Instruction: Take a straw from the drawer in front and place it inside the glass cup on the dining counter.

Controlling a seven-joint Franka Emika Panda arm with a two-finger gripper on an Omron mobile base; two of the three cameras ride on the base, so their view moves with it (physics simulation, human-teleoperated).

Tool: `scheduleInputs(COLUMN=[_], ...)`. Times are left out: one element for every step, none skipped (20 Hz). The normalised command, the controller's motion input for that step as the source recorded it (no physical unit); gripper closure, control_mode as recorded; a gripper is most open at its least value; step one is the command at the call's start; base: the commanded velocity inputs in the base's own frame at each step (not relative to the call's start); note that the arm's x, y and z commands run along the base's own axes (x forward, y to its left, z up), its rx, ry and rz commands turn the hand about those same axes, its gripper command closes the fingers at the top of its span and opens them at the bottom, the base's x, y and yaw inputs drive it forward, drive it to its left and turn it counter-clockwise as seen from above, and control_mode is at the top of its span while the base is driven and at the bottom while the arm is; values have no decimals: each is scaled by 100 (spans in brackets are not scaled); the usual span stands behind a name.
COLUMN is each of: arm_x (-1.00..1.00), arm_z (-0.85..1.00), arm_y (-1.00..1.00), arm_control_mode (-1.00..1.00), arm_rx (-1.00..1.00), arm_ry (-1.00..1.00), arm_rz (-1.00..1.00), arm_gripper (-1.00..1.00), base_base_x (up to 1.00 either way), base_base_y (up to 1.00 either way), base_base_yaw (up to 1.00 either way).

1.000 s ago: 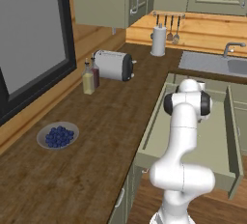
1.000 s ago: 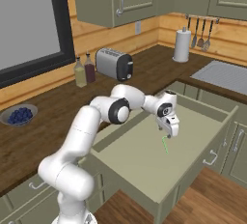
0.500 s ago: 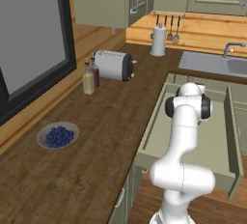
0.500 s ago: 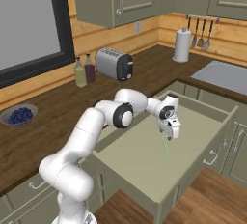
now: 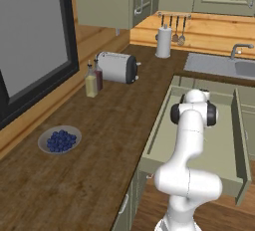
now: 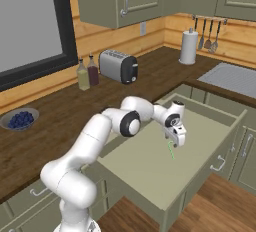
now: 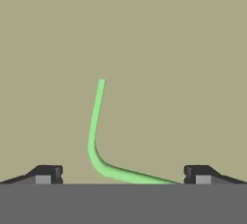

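Item: green straw [image 7: 94,136] on drawer [image 6: 145,166] floor beneath claw [image 6: 176,141], jaws wide apart; risk: thin stick slipping aside if closure lands off-centre.

Open drawer [image 6: 150,166] floor (pale, plain) carries bent green straw [image 7: 95,131], lying flat.

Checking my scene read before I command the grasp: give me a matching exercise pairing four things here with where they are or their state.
Things:
1. straw
2. gripper
3. toaster
4. bowl of blueberries

Places or states:
A. on the worktop beside two bottles
B. open, above the drawer floor
C. on the worktop near the dark window
D. lying on the drawer floor

Pairs: 1-D, 2-B, 3-A, 4-C
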Motion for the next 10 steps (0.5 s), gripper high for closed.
scheduleInputs(arm_x=[16,18,18,14,8,9,1,2,1,2], arm_z=[-23,-23,-24,-26,-28,-31,-32,-33,-37,-35], arm_y=[0,0,0,0,0,0,0,0,0,0], arm_control_mode=[-100,-100,-100,-100,-100,-100,-100,-100,-100,-100], arm_rx=[0,0,0,0,0,0,0,0,0,0], arm_ry=[-4,-3,-4,-4,-5,-5,-5,-4,-5,-5], arm_rz=[0,0,0,0,0,0,0,0,0,0], arm_gripper=[-100,-100,-100,-100,-100,-100,-100,-100,-100,-100], base_base_x=[0,0,0,0,0,0,0,0,0,0], base_base_y=[0,0,0,0,0,0,0,0,0,0], base_base_yaw=[0,0,0,0,0,0,0,0,0,0])
